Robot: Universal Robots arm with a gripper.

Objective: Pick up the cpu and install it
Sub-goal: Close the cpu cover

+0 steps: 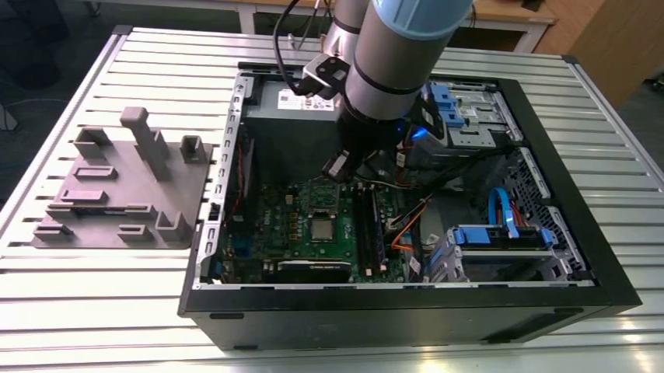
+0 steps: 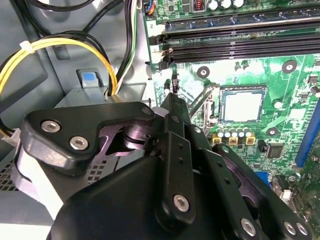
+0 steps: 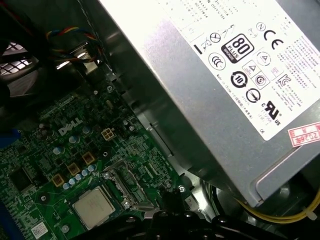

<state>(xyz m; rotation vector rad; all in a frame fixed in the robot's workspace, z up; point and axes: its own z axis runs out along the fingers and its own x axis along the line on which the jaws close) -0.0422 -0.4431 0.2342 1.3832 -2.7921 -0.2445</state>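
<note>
The cpu (image 1: 325, 228) is a small silvery square lying flat in its socket on the green motherboard (image 1: 280, 210), inside the open computer case. Both wrist views show the cpu (image 2: 242, 106) (image 3: 93, 207) with its pale rim. Next to it the shiny socket frame (image 3: 122, 182) stands flipped open. My gripper (image 1: 338, 172) hangs inside the case, above the board and a little behind the cpu. Its black fingers (image 2: 174, 86) meet at the tip, shut, with nothing between them.
A grey moulded tray (image 1: 114, 194) stands on the slatted table at the exterior view's left. The big metal power supply (image 3: 225, 75) sits close beside the gripper. Yellow cables (image 2: 65, 45), memory slots (image 2: 240, 47) and blue drive brackets (image 1: 498, 233) crowd the case.
</note>
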